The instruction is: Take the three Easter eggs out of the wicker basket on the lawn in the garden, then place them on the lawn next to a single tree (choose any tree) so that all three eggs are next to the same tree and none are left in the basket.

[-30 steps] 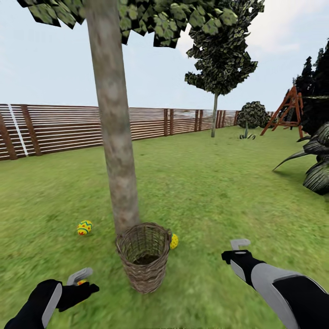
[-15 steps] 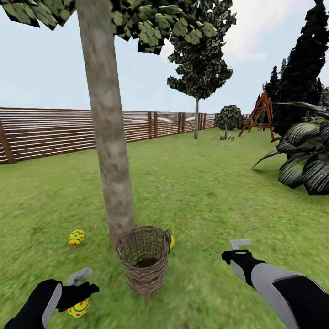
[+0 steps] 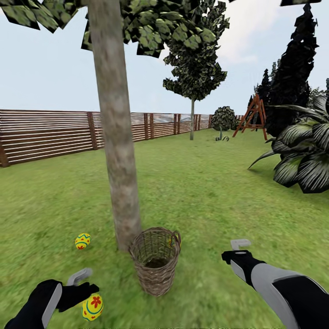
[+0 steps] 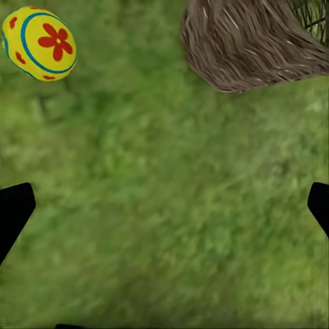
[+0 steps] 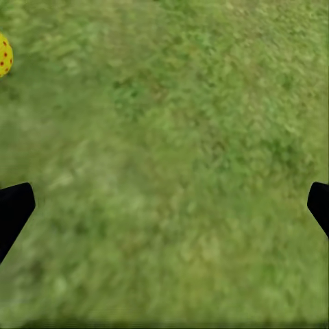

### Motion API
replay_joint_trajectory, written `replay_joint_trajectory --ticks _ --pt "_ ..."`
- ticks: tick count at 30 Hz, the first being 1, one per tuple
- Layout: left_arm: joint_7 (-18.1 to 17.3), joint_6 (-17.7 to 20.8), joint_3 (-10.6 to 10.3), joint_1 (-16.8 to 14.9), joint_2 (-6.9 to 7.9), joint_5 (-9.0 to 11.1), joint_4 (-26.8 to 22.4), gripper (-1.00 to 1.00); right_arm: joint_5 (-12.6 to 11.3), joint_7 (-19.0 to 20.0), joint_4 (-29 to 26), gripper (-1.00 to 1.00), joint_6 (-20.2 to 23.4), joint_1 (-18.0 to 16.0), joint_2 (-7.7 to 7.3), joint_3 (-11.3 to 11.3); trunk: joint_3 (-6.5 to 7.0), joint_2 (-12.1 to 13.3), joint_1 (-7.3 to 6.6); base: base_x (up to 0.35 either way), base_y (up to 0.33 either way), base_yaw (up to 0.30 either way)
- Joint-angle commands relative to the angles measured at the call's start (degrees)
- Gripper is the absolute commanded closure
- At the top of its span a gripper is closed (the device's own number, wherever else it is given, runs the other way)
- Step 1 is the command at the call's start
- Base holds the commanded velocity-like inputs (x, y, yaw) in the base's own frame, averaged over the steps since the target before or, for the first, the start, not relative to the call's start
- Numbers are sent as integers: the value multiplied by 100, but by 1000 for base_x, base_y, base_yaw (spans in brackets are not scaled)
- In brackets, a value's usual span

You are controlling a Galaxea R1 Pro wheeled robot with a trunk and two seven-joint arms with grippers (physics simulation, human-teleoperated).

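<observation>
Brown woven wicker makes up the small round basket (image 3: 155, 260) that we see standing upright on the mottled green lawn (image 3: 205, 192), just in front of and to the right of the thick pale grey-brown mottled trunk of the tree (image 3: 118, 137). Through the weave at its far right rim we catch a bit of yellow, the spotted yellow egg (image 3: 172, 241) lying on the grass behind the basket; the inside of the basket looks dark and we make out no egg in it. A yellow egg with a zigzag stripe (image 3: 82, 241) lies on the grass to the left of the trunk, near its foot. A third yellow egg with a red flower and a blue ring (image 3: 92, 306) lies just beside our left gripper (image 3: 82, 283), at its lower right in the head view; in the left wrist view it (image 4: 39, 43) sits on the grass off to one side, clear of the gripper's black fingertips (image 4: 14, 209), which stand wide apart with only lawn between them. The basket's foot (image 4: 250, 44) shows there too. Our right gripper (image 3: 238, 250) hangs over the lawn to the right of the basket, its black fingertips (image 5: 14, 209) likewise spread wide over bare grass, with the spotted egg (image 5: 4, 55) at the edge of that view.
</observation>
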Motion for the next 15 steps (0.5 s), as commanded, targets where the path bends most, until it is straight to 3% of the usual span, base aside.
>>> replay_joint_trajectory --ticks 1,5,15 --pt "-1 29 10 -3 0 29 0 -100 -57 -9 9 -100 9 -8 3 49 12 38 -24 -68 325 0" --pt "9 29 10 -3 7 30 87 -100 -57 -9 9 -100 9 -8 3 49 84 198 -112 -4 195 0" --pt "10 22 10 -3 0 30 148 -100 -57 -9 10 -100 9 -8 3 41 263 599 -331 0 12 0"
